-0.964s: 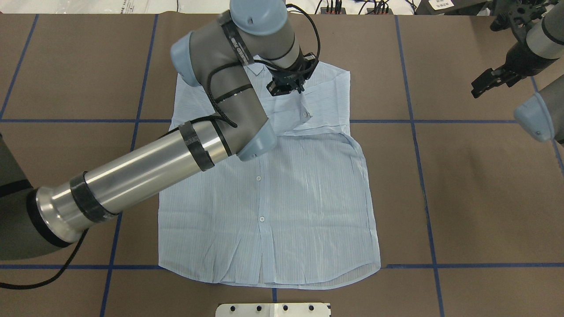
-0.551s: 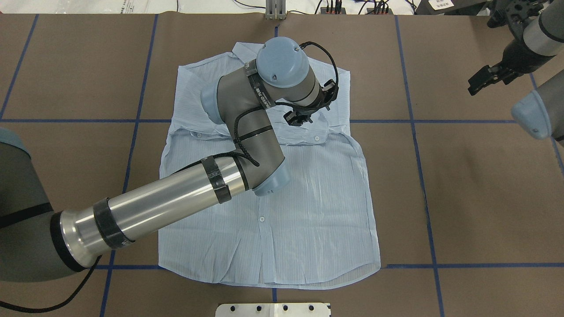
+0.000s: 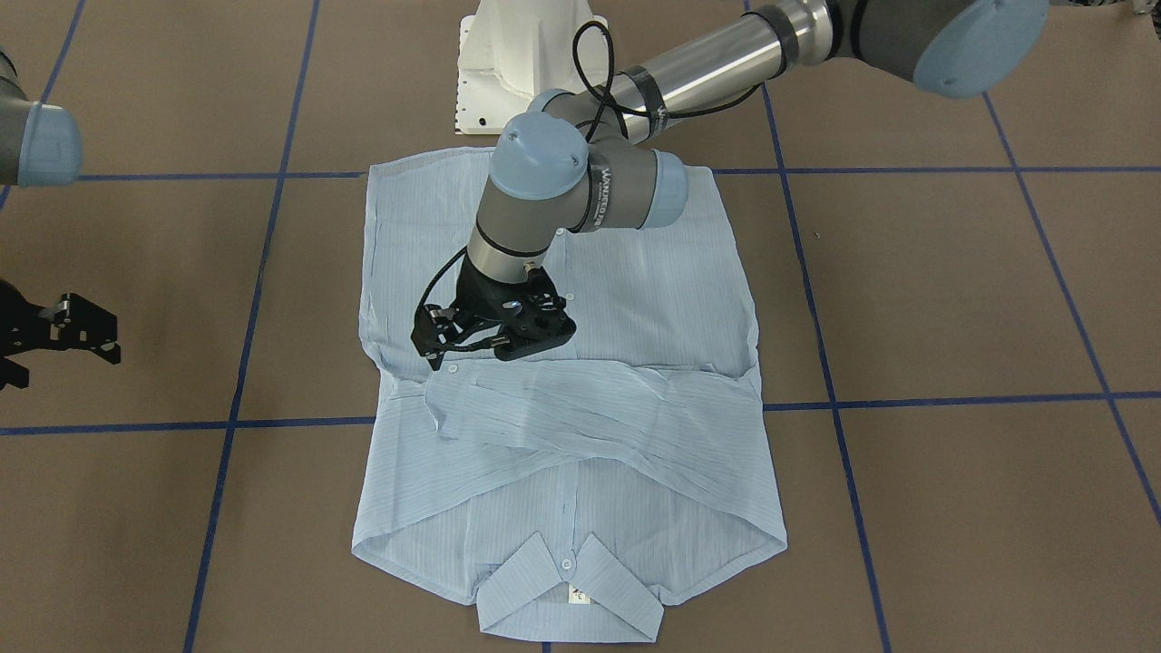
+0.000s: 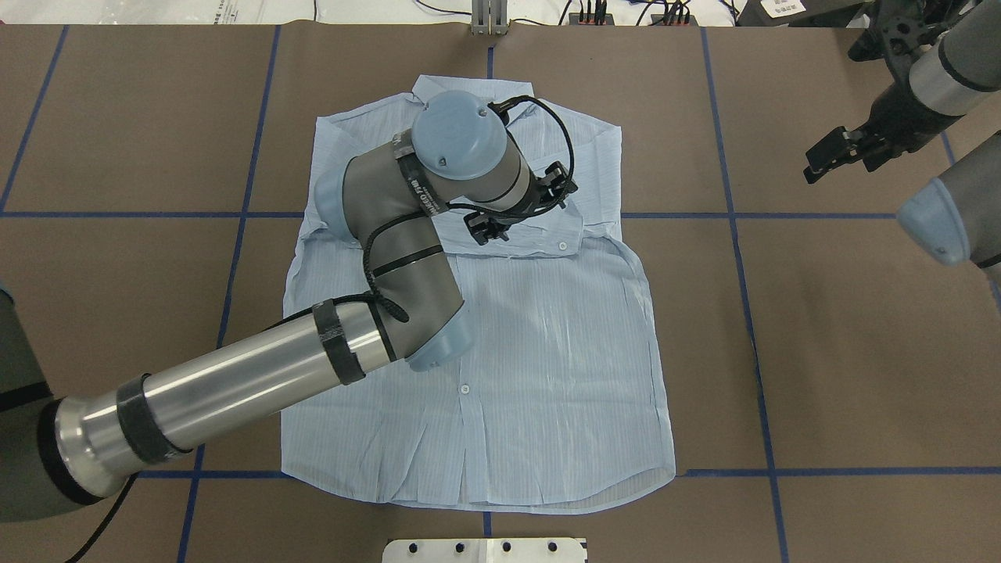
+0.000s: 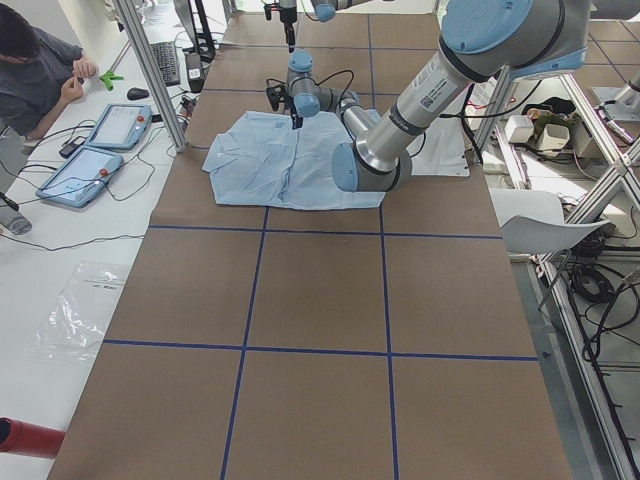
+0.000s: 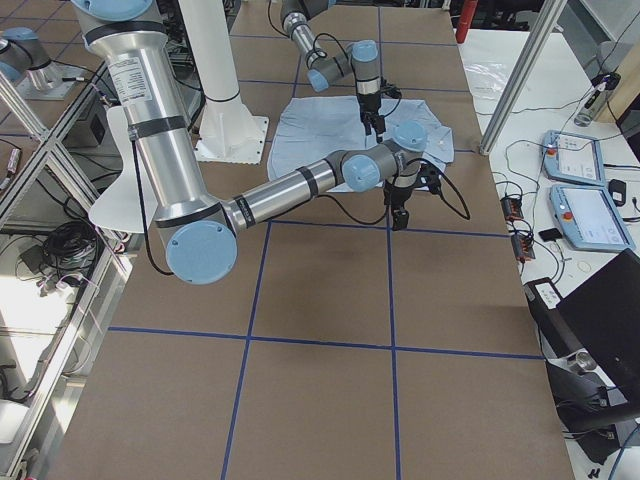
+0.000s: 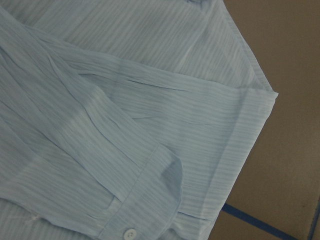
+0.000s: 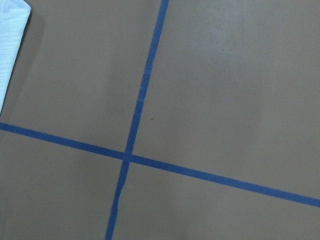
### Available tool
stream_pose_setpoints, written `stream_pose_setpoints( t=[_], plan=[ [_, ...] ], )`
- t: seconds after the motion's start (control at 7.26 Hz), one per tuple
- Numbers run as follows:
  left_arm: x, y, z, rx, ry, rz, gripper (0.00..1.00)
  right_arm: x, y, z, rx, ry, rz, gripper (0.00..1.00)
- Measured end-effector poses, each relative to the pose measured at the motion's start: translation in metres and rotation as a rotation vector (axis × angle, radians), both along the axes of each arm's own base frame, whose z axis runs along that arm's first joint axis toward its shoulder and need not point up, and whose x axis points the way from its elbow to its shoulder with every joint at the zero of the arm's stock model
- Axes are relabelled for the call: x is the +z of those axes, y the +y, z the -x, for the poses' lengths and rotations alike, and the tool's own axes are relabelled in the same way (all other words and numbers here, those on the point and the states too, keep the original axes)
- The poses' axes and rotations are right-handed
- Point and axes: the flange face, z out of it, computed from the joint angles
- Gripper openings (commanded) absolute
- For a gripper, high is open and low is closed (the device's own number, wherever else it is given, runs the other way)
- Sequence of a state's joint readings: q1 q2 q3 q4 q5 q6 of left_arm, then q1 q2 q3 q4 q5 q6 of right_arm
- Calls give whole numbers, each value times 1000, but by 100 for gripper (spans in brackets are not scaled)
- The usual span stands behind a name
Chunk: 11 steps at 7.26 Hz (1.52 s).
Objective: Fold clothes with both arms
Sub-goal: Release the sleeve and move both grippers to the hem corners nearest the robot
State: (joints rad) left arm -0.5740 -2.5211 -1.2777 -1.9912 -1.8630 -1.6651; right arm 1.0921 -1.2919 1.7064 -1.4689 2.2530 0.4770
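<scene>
The light-blue striped shirt (image 4: 547,352) lies flat, front up, on the brown table. Its collar (image 3: 567,580) is at the far side from the robot. A sleeve (image 3: 590,408) is folded across the chest, its cuff and button showing in the left wrist view (image 7: 150,200). My left gripper (image 4: 486,225) hovers just above the chest beside that sleeve (image 3: 472,340); it looks open and holds nothing. My right gripper (image 4: 837,152) hangs open over bare table well off the shirt's side (image 3: 54,331). A shirt corner (image 8: 10,30) shows in the right wrist view.
Blue tape lines (image 8: 135,100) grid the brown table. The white pedestal base (image 3: 521,54) stands at the robot's edge. In the exterior left view a person (image 5: 35,70) sits at a side desk with tablets (image 5: 95,160). Metal frame posts (image 6: 545,60) stand by the table.
The left arm came back from the collar toward the robot, and the sleeve now lies flat across the chest. Its gripper then shifted left. The right gripper drifted slightly toward the shirt.
</scene>
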Motion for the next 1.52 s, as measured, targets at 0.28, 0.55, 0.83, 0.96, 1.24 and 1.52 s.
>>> stream_pose_setpoints(
  t=[0.28, 0.55, 0.83, 0.96, 1.24, 1.52],
  plan=[
    [36, 38, 63, 70, -74, -94, 99, -7, 53, 63, 80, -20, -14, 100],
    [62, 68, 116, 131, -145, -171, 99, -24, 134, 126, 146, -19, -17, 100],
    [85, 86, 147, 156, -182, -196, 99, -46, 234, 184, 190, -30, -11, 100],
    [92, 92, 156, 159, -188, -199, 99, -54, 279, 210, 204, -38, -13, 100],
    [95, 100, 168, 158, -184, -205, 99, -57, 333, 233, 194, -41, 11, 99],
    [94, 102, 170, 159, -179, -208, 99, -48, 351, 237, 173, -19, 34, 84]
  ],
)
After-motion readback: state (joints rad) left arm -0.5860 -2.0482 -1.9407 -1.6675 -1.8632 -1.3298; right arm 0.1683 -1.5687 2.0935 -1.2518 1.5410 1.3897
